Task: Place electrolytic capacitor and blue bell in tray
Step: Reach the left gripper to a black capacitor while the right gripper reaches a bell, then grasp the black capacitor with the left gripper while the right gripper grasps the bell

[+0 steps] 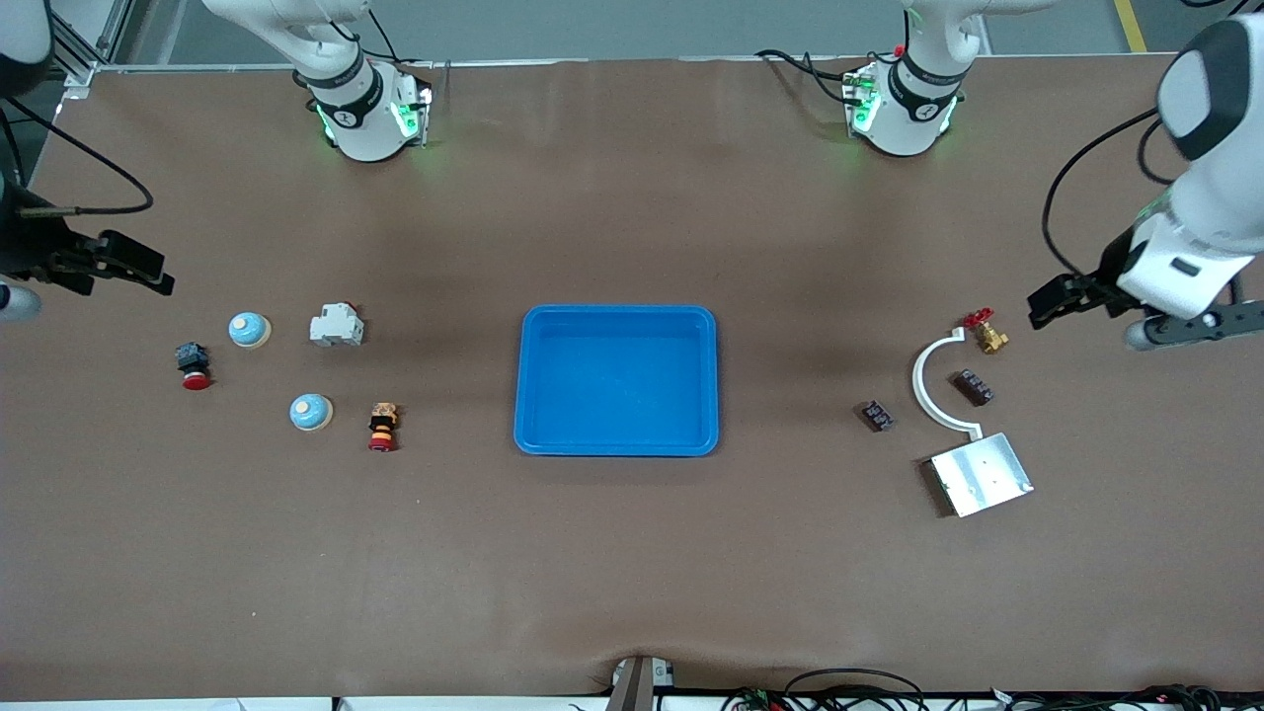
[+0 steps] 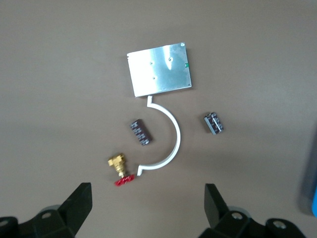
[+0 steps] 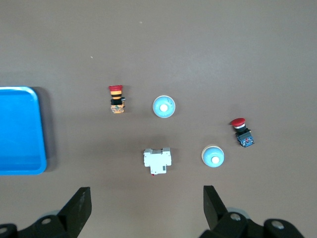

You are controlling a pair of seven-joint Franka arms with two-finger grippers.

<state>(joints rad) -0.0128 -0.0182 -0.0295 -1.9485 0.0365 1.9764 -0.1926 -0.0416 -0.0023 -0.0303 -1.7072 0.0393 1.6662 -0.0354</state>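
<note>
Front view: the blue tray [image 1: 617,380] sits mid-counter, empty. Both capacitors [image 1: 876,416] lie toward the left arm's end, both bells [image 1: 310,412] toward the right arm's. Left tool [image 2: 146,203] and right tool [image 3: 146,204] hover spread wide, holding nothing.

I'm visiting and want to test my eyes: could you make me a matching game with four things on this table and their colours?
Things:
1. tray
2. curved bracket
3. metal plate
4. valve handwheel

Colours:
A. silver
B. red
C. bright blue
D. white

Pairs: 1-C, 2-D, 3-A, 4-B
</note>
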